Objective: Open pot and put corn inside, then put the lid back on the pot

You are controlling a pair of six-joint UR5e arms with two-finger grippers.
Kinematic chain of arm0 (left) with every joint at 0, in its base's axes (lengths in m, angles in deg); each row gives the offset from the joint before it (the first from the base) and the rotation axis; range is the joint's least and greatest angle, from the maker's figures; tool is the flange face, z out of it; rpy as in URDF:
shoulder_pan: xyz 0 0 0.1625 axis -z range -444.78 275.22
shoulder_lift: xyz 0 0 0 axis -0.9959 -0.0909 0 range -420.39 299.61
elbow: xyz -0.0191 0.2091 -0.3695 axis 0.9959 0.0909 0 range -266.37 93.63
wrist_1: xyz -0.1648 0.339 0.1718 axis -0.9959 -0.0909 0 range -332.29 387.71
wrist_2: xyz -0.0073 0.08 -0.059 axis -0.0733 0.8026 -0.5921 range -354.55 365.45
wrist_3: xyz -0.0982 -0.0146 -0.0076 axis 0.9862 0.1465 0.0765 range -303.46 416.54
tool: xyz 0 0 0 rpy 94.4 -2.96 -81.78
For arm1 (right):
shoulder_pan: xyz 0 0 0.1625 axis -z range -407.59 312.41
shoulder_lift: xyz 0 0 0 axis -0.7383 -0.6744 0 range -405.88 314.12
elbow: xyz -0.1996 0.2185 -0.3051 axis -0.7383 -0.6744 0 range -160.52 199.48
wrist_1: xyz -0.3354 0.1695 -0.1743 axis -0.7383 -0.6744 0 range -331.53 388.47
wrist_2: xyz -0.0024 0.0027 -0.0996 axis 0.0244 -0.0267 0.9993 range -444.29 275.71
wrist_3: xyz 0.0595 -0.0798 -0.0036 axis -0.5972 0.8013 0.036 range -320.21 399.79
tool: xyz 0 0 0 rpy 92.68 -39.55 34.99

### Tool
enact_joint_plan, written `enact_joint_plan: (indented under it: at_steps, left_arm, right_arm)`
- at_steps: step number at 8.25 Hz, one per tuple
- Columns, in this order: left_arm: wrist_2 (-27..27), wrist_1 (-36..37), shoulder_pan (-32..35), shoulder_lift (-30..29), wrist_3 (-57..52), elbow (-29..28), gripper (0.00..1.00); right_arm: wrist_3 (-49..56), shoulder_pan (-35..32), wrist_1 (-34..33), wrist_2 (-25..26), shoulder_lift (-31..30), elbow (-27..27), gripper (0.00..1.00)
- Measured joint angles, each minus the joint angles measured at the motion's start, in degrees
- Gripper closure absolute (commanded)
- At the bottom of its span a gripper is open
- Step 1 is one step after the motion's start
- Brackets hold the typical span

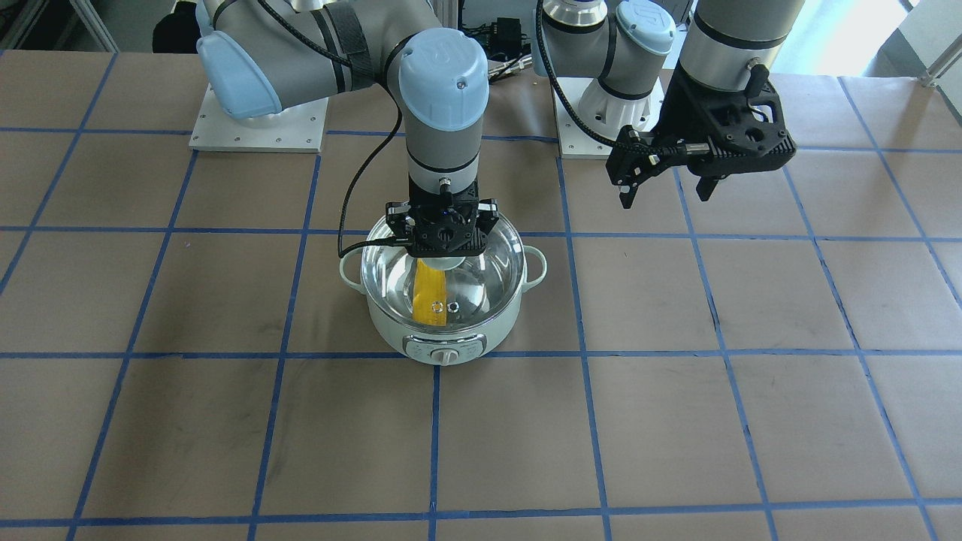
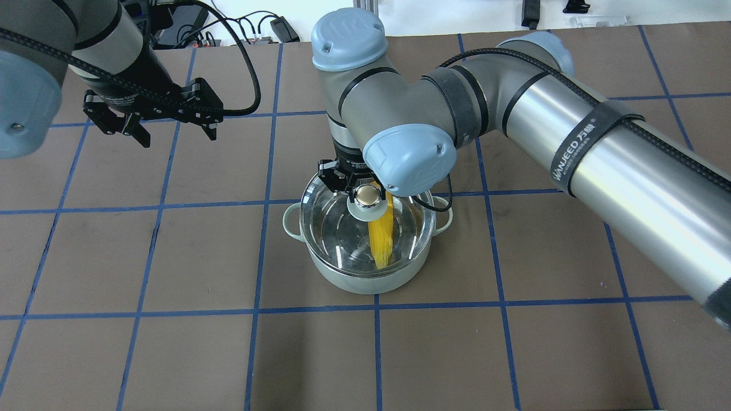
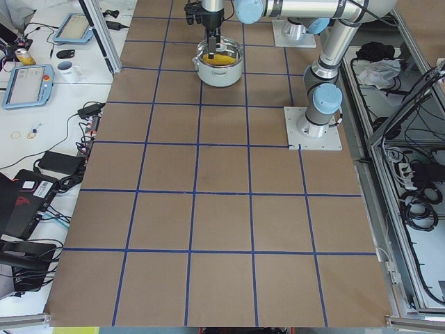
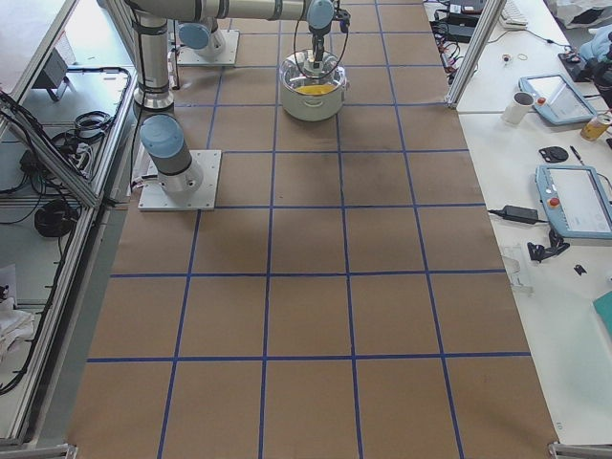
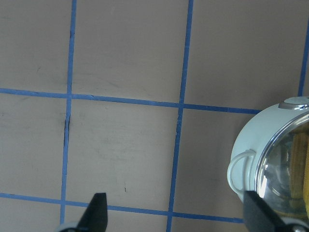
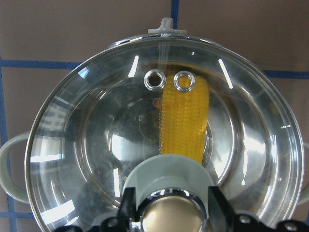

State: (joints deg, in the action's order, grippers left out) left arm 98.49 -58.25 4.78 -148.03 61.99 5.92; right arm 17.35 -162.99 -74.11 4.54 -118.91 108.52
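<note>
The mint-green pot [image 1: 443,340] stands mid-table with its dial facing away from the robot. The clear glass lid [image 1: 488,278] sits on its rim. The yellow corn [image 1: 430,297] lies inside under the glass and also shows in the right wrist view [image 6: 186,116]. My right gripper [image 1: 443,244] is straight above the pot, its fingers loosening on either side of the lid's beige knob [image 2: 368,194]. My left gripper [image 1: 665,191] hangs open and empty in the air, off to the pot's side nearer the robot bases. The left wrist view shows only the pot's edge [image 5: 246,145].
The table [image 1: 676,421] is brown paper with a grid of blue tape. The two arm bases [image 1: 259,128] stand at its robot-side edge. Side benches with tablets, a mug and cables [image 4: 564,191] lie beyond the table's edge.
</note>
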Motion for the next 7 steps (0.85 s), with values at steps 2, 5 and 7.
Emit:
enact_joint_plan:
  at_steps: [2,5,7]
  left_arm:
    - [-0.04,0.07,0.00,-0.12,0.00,0.00,0.00]
    - [-0.05,0.09,0.00,-0.16,0.00,0.00,0.00]
    - [-0.02,0.10,0.00,-0.16,0.00,0.00,0.00]
  right_arm:
    - [0.02,0.00,0.00,0.05,0.00,0.00,0.19]
    - [0.64,1.17,-1.77,1.21,-0.43,-0.44,0.06]
    - [4.94,5.26,-1.86,2.02,-3.11,-1.78,0.00]
